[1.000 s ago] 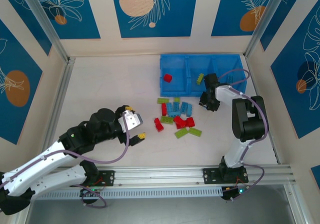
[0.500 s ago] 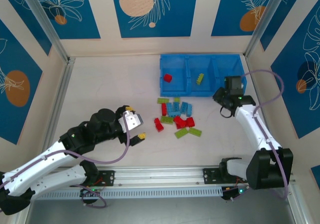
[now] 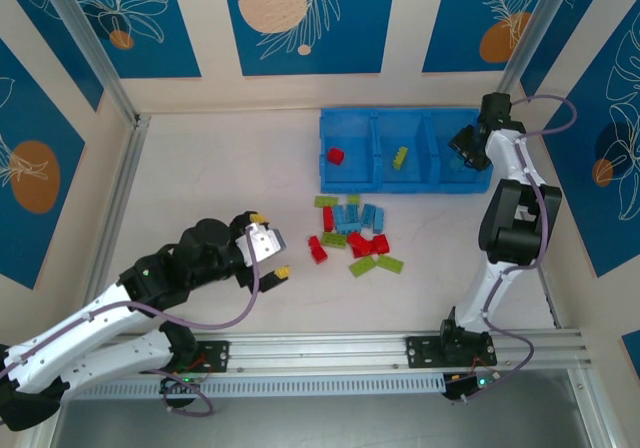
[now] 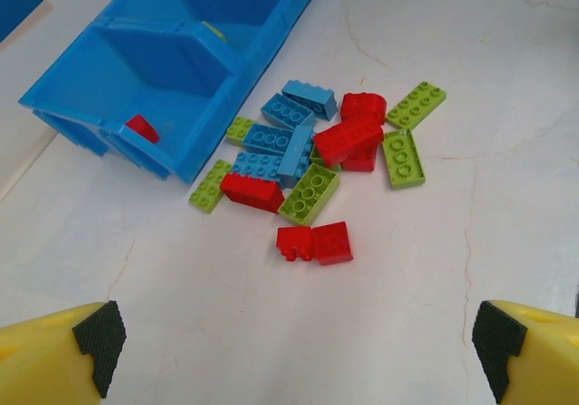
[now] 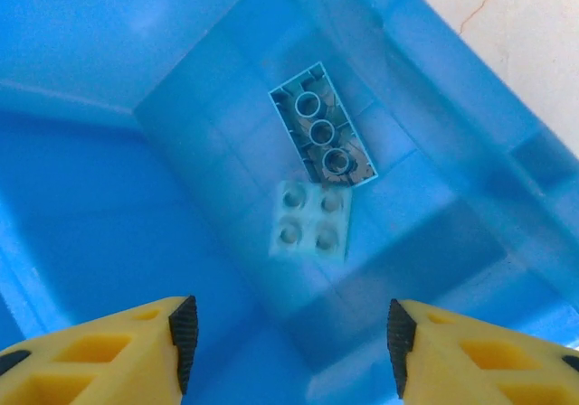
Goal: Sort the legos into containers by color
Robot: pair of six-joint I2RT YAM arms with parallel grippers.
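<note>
A bright blue plastic bin tray point(image 3: 360, 184) with three side-by-side compartments sits at the far side of the pale table point(image 3: 200, 168). In the top view, its left compartment holds one small red plastic brick point(image 3: 337, 155), and the middle compartment holds one lime green brick point(image 3: 400, 157). The right arm reaches over the right compartment.

The right claw point(image 3: 465, 148) hangs just above that compartment. Its wrist camera shows the yellow fingers point(image 5: 136, 346) parted with nothing between them, so the right claw point(image 5: 289, 342) is open and empty. Below it, on the compartment floor, lie two light blue bricks. One is a long brick point(image 5: 321, 136), turned at an angle with three round hollows facing up. The other is a small square brick point(image 5: 310, 220), touching the long one at a corner.

The rest of the bricks lie in a loose heap point(image 3: 347, 218) on the table, just in front of the tray. Red, lime green and light blue pieces are mixed there, some overlapping. Two red bricks point(image 4: 315, 242) sit side by side a little apart from the heap, on its near side.

The left claw point(image 3: 272, 244) is near the table's middle, to the left of the heap and apart from it. Its wrist view looks towards the heap point(image 4: 348, 140) and the tray point(image 4: 208, 156). The left claw point(image 4: 294, 337) is spread wide and grips nothing.
</note>
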